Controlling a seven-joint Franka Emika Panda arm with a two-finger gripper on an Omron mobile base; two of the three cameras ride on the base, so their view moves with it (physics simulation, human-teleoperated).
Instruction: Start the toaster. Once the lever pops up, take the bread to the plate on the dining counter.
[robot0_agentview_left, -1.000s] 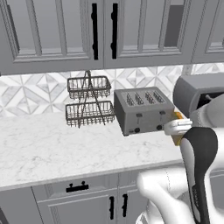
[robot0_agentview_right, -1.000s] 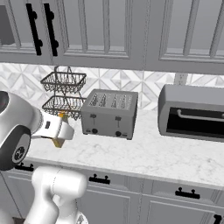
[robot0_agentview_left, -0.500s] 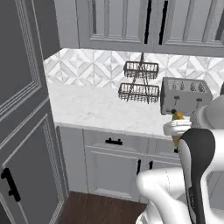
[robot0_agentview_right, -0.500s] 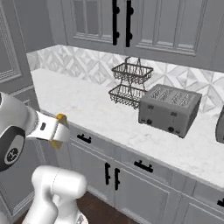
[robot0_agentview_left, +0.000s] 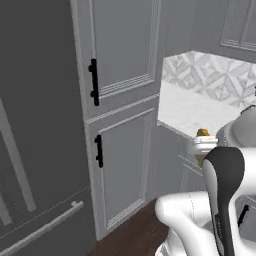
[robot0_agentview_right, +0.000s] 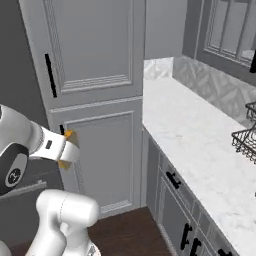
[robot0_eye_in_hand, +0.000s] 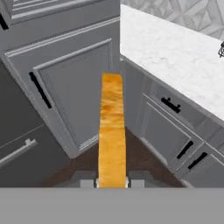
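The bread (robot0_eye_in_hand: 112, 131) is a narrow orange-yellow slice seen edge-on, standing up between my fingertips. My gripper (robot0_eye_in_hand: 112, 183) is shut on its lower end. From the left base the bread (robot0_agentview_left: 202, 133) peeks above the white hand, and the gripper (robot0_agentview_left: 202, 146) hangs in front of the worktop's corner. On the right base side, orange bits of the bread (robot0_agentview_right: 68, 134) show around the gripper (robot0_agentview_right: 66, 149), held before a tall cabinet door. The toaster, its lever, the plate and the dining counter are out of view.
Tall grey cabinet doors with black handles (robot0_agentview_left: 94, 82) stand ahead. A dark panel with a grey bar handle (robot0_agentview_left: 45, 225) is at the left. The marble worktop (robot0_agentview_right: 200, 140) runs off to the right over grey drawers (robot0_eye_in_hand: 170, 105), with a wire rack (robot0_agentview_right: 247, 140) at its edge. Dark wood floor (robot0_agentview_right: 130, 225) lies below.
The whole picture has swung left with the base: toaster and most of the rack have slid out of frame, tall cabinets have come in. The bread stays in the shut gripper.
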